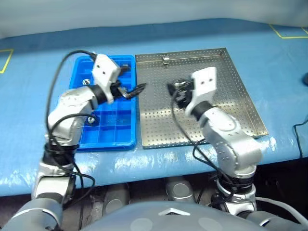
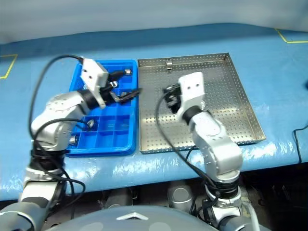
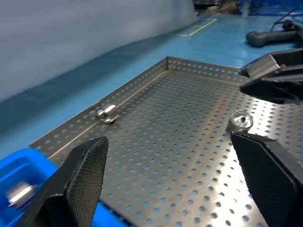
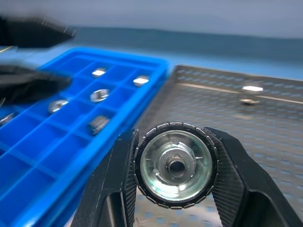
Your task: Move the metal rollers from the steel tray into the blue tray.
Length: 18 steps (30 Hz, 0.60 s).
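Carry stage of one transfer, from the robot's right to its left across the blue desk (image 1: 29,115). The blue tray (image 1: 126,139) lies at the left, its long side just beside the steel tray (image 1: 240,106). In the right wrist view about six metal rollers (image 4: 99,95) show in separate compartments, one of them cut by the picture's edge, and many compartments stand empty. The left end effector (image 1: 137,89) hangs over the seam between the two trays, its fingers (image 3: 85,175) spread wide apart with nothing between them. The right end effector (image 1: 172,88) is raised above the steel tray's left half, its fingers clamped on a roller (image 4: 176,165), gripped by the ribbed rim with the hollow centre facing the wrist camera. On the perforated floor two further pieces remain: one free roller (image 3: 240,120) near the middle and one small shiny piece (image 3: 106,114) close to the far rim, whose kind cannot be told for certain. The next move probably calls for bringing the held roller leftward over an empty compartment, lowering it squarely inside the grid walls, then parting the fingers.
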{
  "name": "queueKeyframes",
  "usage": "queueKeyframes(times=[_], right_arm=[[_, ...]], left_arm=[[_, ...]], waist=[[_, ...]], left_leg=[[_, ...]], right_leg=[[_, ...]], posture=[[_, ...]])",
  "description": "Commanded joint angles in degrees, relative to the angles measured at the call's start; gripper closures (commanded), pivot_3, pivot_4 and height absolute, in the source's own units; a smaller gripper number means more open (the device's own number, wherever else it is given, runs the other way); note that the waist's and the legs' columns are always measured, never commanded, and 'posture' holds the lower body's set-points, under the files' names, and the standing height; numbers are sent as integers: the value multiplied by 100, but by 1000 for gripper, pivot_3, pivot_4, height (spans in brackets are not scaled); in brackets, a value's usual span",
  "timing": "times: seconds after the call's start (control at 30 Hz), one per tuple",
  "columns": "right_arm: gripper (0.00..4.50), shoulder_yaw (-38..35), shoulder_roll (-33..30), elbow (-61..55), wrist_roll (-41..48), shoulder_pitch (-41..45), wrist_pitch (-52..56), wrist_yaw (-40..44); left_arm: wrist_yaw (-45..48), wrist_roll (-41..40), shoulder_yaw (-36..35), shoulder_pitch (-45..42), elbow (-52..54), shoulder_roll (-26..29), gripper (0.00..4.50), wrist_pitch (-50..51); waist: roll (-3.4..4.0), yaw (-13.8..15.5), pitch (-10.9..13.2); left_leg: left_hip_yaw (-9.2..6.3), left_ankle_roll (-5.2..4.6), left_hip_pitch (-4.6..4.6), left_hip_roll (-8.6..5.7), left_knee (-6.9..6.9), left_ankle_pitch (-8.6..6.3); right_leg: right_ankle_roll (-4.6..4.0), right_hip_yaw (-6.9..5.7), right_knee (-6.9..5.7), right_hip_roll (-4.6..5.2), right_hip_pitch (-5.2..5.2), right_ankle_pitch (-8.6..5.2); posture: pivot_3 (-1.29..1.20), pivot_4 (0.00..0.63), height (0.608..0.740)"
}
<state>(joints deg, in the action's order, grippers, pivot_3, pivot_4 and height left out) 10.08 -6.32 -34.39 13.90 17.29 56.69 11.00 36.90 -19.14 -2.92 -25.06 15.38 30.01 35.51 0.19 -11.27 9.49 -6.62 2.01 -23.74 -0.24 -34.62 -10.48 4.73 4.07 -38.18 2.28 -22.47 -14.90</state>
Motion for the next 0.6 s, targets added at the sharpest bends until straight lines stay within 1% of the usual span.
queueKeyframes(times=[0.03,0.17,0.27,0.4,0.5,0.6], right_arm=[[2784,318,13,285,290,285,-5,446],[2784,804,2,1149,328,859,-282,1019],[2784,963,99,1857,282,1310,-536,1322],[2784,1125,246,2531,254,1718,-820,1644],[2784,1278,377,3014,200,1965,-1078,1904],[2784,1272,478,3680,50,2161,-1412,1984]], left_arm=[[-114,-23,-398,116,321,274,0,26],[-275,119,-752,569,466,654,0,71],[-382,34,-1016,942,737,752,0,132],[-567,-13,-1226,1267,979,729,0,243],[-681,-65,-1356,1459,1138,693,0,314],[-752,-111,-1395,1608,1291,670,0,354]], waist=[[-1,132,0],[-6,310,4],[-9,436,5],[-12,663,6],[-13,753,7],[-16,826,6]], left_leg=[[1,0,0,-2,0,0],[4,1,0,-7,0,0],[-1,2,0,-4,6,1],[-6,6,1,-4,18,3],[-7,14,5,-4,34,8],[-9,22,6,-4,46,12]], right_leg=[[0,0,2,2,1,0],[-1,0,5,9,0,1],[-5,-5,4,8,-3,2],[-30,-12,4,9,-5,13],[-35,-13,5,9,-7,15],[-38,-16,5,10,-10,14]], posture=[[-91,150,740],[-44,150,740],[-3,150,740],[56,150,740],[80,150,740],[109,150,740]])
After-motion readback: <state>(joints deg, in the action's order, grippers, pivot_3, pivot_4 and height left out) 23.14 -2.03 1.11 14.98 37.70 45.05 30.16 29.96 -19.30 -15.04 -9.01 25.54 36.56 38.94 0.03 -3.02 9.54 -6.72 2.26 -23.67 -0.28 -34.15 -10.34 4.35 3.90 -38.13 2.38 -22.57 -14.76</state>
